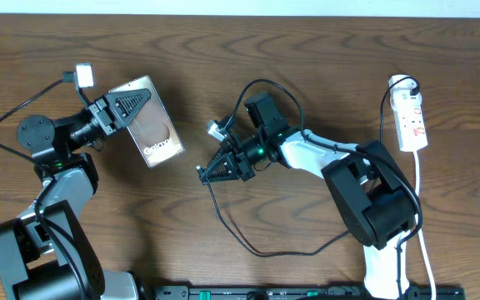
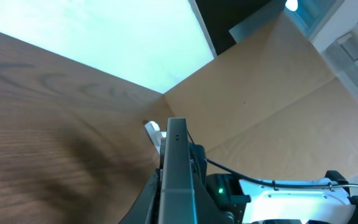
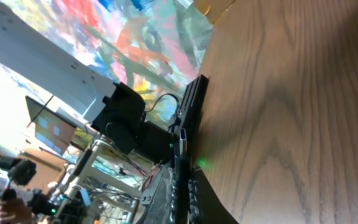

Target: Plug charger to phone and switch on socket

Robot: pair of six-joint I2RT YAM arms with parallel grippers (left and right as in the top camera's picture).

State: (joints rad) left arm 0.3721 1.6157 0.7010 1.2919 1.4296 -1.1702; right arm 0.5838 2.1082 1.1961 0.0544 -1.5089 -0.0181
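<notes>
The phone (image 1: 155,132), glossy brown with a white label, is held tilted over the left of the table, with my left gripper (image 1: 138,100) shut on its upper end. In the left wrist view the phone (image 2: 176,168) shows edge-on between the jaws of the left gripper (image 2: 176,208). My right gripper (image 1: 204,171) is shut on the charger (image 1: 248,247) at its plug end, a short gap right of the phone's lower end. In the right wrist view the charger plug (image 3: 181,146) sticks out of the right gripper (image 3: 180,186) towards the phone's edge (image 3: 192,106). The socket (image 1: 412,118) lies far right.
The charger's black cable loops over the table's middle toward the right arm's base (image 1: 373,200). A white cord (image 1: 419,208) runs from the socket down the right edge. The left arm's base (image 1: 40,137) sits at far left.
</notes>
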